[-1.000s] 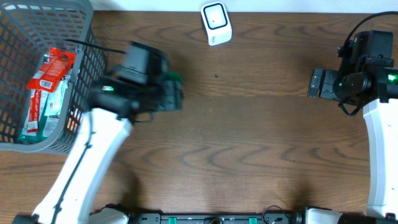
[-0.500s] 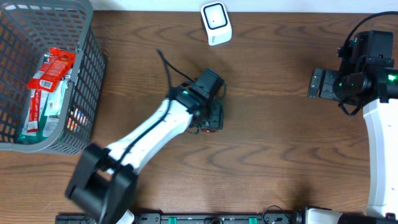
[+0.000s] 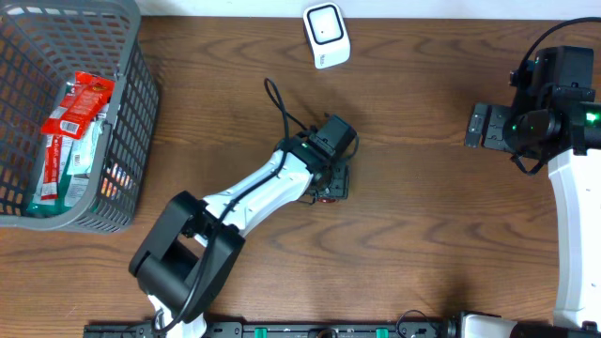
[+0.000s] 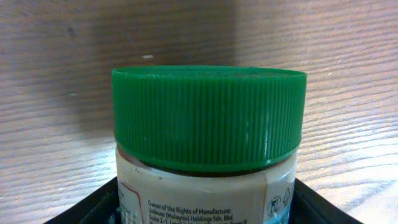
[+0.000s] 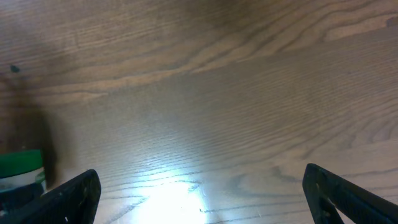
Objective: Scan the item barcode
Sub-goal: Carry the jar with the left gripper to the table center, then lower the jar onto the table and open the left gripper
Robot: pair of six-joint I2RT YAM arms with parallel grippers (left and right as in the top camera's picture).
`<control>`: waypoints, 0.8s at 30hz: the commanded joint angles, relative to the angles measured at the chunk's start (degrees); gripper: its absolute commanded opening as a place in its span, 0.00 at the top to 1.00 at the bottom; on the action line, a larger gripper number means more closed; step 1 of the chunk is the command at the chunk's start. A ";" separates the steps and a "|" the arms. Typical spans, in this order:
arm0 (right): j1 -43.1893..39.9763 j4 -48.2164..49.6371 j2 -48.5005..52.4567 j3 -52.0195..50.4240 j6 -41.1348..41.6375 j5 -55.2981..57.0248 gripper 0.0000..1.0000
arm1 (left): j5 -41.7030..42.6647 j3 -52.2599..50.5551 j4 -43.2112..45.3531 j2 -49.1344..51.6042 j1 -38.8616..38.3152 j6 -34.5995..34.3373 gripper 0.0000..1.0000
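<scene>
From the left wrist: clamped on a jar (image 4: 208, 118) by the left gripper (image 4: 205, 208), the jar filling the middle of the frame. Ribbed green lid (image 4: 208, 112) toward the top, pale label (image 4: 205, 202) with small print below it. Only dark finger edges (image 4: 93, 208) visible at either lower corner, pressed against the jar's sides, held partly spread by its width. Behind, nothing but the wooden table (image 4: 62, 74). Cannot tell whether resting on the wood or lifted off it.

From overhead: reaching to mid-table with the left arm, gripper and jar together near the centre, the jar almost wholly hidden under the wrist. Well apart from the white scanner (image 3: 326, 35), which sits near the far edge, roughly in line beyond the gripper. Bare wood between the two. Black cable (image 3: 275, 99) looping up from the wrist. At the far left, a grey mesh basket (image 3: 141, 84) holding red and green packets (image 3: 70, 131). At the right edge, the right gripper (image 3: 482, 125), jaws spread wide, gripping nothing, well apart from the jar.

From the right wrist: dark fingers (image 5: 68, 196) at both lower corners, far apart, with only bright wood grain between them. Touching nothing. At the lower left edge, a sliver of the green lid and the jar beneath it, beside a dark shadow.
</scene>
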 commanded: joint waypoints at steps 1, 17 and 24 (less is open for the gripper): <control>-0.09 0.11 -0.07 0.59 0.85 0.52 0.01 | -1.36 0.26 0.72 1.14 -0.55 -0.72 0.44; -0.09 0.11 -0.07 0.59 0.83 0.52 0.01 | -2.25 0.79 2.45 2.29 -0.26 2.34 0.07; -0.09 0.11 -0.07 0.59 0.83 0.52 0.01 | -3.13 1.53 2.45 2.29 -0.20 4.07 0.06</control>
